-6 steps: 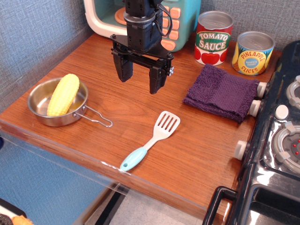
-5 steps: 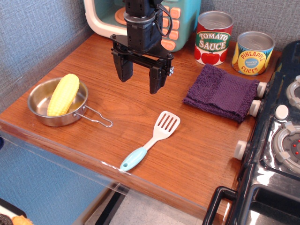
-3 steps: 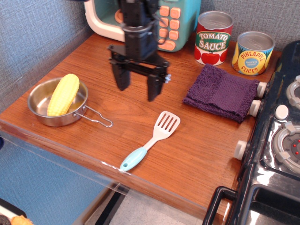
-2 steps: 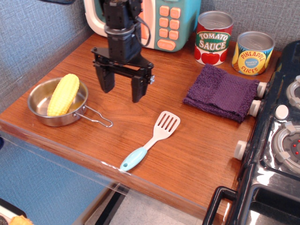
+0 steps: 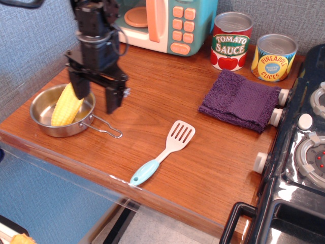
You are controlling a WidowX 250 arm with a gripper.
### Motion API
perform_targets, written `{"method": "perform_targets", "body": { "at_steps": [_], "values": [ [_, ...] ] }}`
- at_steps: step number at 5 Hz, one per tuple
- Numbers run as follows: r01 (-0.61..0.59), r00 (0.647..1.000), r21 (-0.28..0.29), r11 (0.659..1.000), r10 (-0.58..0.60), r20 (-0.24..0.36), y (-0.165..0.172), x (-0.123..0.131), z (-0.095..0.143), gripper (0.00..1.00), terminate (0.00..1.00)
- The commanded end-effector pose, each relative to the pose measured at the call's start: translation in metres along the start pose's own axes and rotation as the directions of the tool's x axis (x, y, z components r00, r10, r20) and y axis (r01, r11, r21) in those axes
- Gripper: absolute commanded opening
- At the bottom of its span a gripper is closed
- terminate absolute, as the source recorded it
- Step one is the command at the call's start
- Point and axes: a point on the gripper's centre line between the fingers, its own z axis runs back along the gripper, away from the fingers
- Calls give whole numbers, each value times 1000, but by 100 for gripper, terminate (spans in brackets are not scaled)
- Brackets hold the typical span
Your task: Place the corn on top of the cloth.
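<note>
The bumpy yellow plastic corn cob point(image 5: 67, 104) lies in the shallow round steel pan point(image 5: 42, 122). The black hand point(image 5: 95, 96) hangs spread wide and empty near its upper end — one finger over the corn, the other out past the pan's rim, well apart from the dark purple terry cloth point(image 5: 239, 100).

Light: bright, even, soft | Shadows: faint on the wooden counter point(image 5: 167, 101) | Glare: on the clear near edge strip point(image 5: 122, 183) | Focus: sharp
</note>
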Motion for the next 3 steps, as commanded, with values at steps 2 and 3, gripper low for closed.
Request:
{"method": "perform_targets", "body": {
  "at_steps": [2, 3],
  "values": [
    [-149, 988, 25, 989, 148, 48, 50, -25, 13, 100, 0],
    [-163, 987, 11, 987, 163, 9, 57, -23, -4, 100, 0]
  ]
}}
